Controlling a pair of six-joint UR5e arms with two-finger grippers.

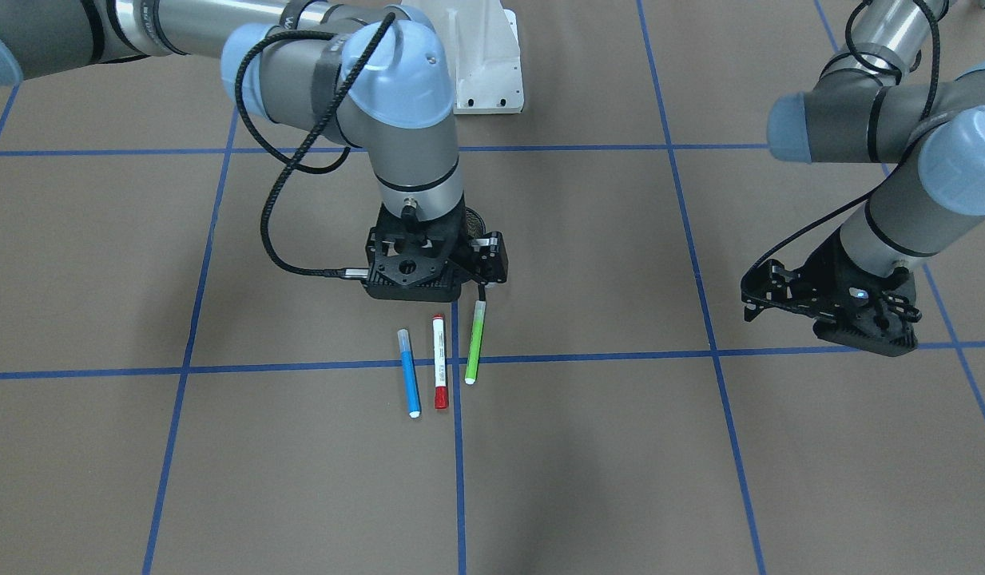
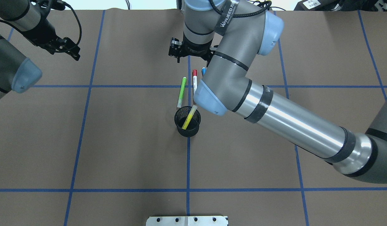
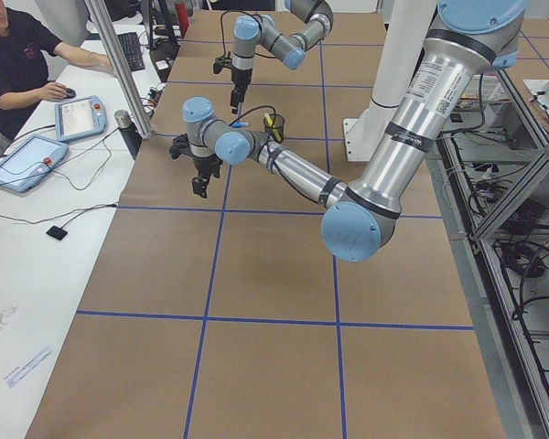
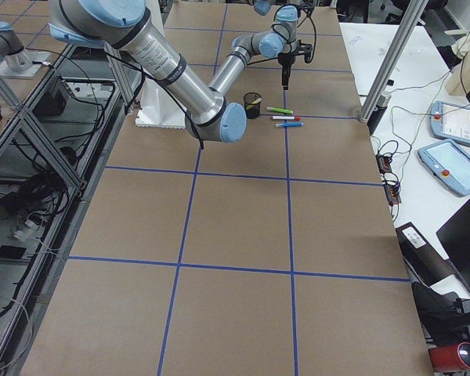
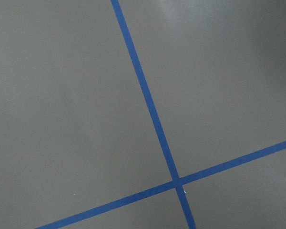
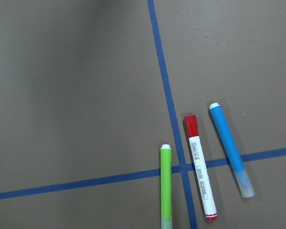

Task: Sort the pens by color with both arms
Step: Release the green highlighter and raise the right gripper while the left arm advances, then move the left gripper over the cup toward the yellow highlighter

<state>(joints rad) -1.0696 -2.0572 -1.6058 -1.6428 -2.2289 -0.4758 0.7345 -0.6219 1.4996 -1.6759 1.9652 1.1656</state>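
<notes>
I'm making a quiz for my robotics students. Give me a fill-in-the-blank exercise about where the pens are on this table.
1. The yellow pen stands in the black mesh ____.
2. The red-capped pen lies ____ the green pen and the blue pen.
3. ____ pens lie flat on the table.
4. The tool nearest the pens belongs to the robot's ____ arm.
Missing words: cup; between; three; right.

There's white lettering on the black strap round the right arm, reading "WANJEED" as far as it shows. The red-capped marker carries a barcode label, its print too small to read.
</notes>
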